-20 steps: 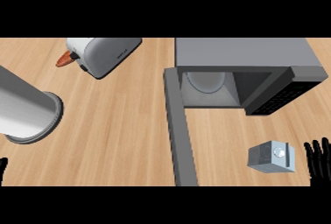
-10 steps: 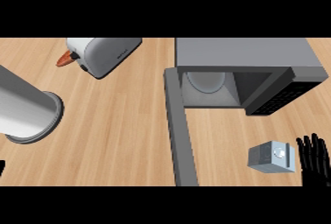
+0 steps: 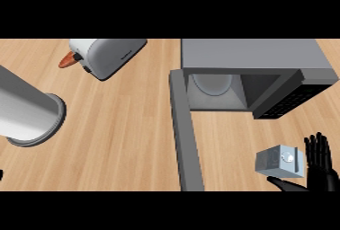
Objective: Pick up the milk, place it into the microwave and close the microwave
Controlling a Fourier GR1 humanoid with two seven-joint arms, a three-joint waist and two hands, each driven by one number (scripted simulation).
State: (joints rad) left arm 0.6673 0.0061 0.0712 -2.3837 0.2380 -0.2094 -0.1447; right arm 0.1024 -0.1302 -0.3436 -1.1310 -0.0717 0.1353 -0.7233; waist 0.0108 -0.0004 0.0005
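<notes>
The milk is a small grey-white carton with a round cap on top, standing on the wooden counter right of the microwave door. My right hand is just right of the carton, open, fingers straight and pointing away from me, thumb stretched under the carton's near side. The hand is close to the carton, not closed round it. The microwave stands at the back right with its cavity open and its door swung out toward me. Only a dark sliver of my left hand shows at the left edge.
A white toaster with an orange item beside it lies at the back left. A large grey cylinder stands at the left. The microwave's dark control panel faces the carton. Bare wood lies between the cylinder and the door.
My right hand has moved up and left to the carton's side, and its thumb now shows below the carton. The left hand has sunk almost out of view. The milk has not moved.
</notes>
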